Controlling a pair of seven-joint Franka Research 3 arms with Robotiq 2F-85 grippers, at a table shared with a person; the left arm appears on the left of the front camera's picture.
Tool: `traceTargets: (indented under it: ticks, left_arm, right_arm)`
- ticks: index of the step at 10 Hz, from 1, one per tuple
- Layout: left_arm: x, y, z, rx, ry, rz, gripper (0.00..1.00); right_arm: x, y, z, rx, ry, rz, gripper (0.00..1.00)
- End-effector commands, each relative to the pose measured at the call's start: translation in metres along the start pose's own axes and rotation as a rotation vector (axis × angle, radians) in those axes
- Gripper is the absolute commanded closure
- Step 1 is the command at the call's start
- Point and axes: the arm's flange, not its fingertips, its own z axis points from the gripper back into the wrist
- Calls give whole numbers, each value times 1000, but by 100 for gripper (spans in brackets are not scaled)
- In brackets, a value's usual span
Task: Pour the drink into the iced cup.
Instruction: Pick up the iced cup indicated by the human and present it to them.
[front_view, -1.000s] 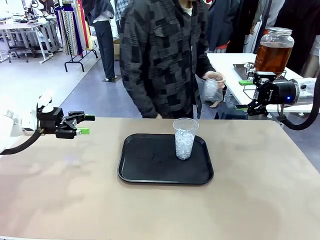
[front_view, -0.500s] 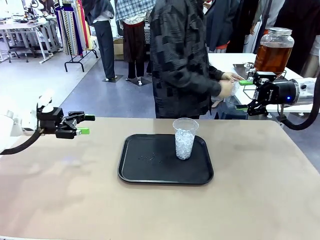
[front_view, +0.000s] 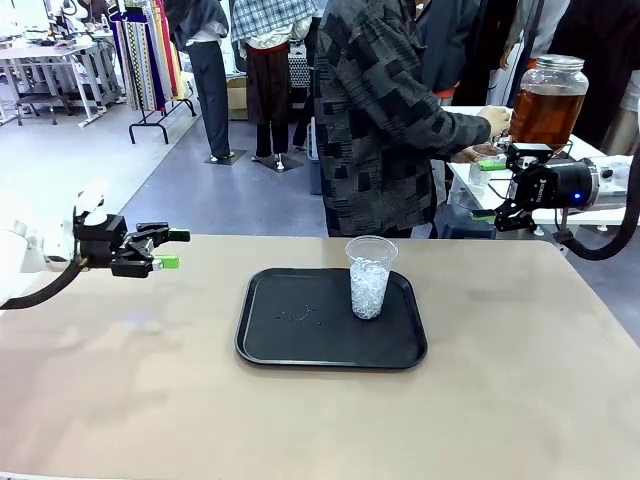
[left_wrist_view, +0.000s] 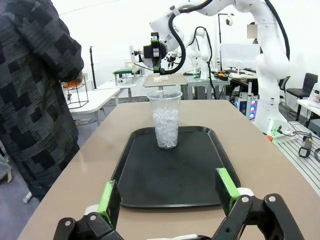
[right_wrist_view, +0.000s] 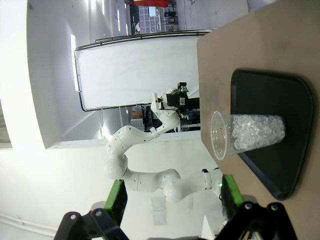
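- My left hand (front_view: 173, 249) hangs over the left edge of the tan desk (front_view: 150, 380), at mid-left of the front view. Its green-padded fingers are spread wide and there is nothing between them.
- In the left wrist view that left hand (left_wrist_view: 167, 192) points along the desk at the black tray (left_wrist_view: 175, 175). The iced cup (left_wrist_view: 165, 120) stands upright towards the tray's far end.
- My right hand (front_view: 487, 190) sits at the upper right of the front view, past the desk's far right corner. It is also fully open and holds nothing.
- In the right wrist view the picture is rolled sideways. The right hand (right_wrist_view: 173, 197) gapes at the bottom edge, with the iced cup (right_wrist_view: 250, 132) and the tray (right_wrist_view: 280, 100) at the right of the frame.
- The iced cup (front_view: 369, 280) is clear plastic and partly filled with ice. It stands on the right half of the tray (front_view: 300, 350), near the middle of the front view and well apart from both of my hands.
- A few small specks lie on the bare tray floor to the left of the cup.
- The drink (front_view: 546, 118) is amber-brown and sits inside the lidded glass dispenser jar (front_view: 556, 68). The jar stands on a white desk (front_view: 450, 125) at the upper right, just behind my right hand.
- A person (front_view: 390, 130) in a dark patterned jacket stands at the far side, turned towards the jar with one arm stretched out to it.
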Motion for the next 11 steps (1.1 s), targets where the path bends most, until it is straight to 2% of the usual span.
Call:
traceTargets:
  ticks: [1,11]
  left_arm:
    - [3,0,0,1,3,7,0]
    - [3,0,0,1,3,7,0]
  right_arm:
    - [1,2,0,-3,-4,4,0]
    - [1,2,0,-3,-4,4,0]
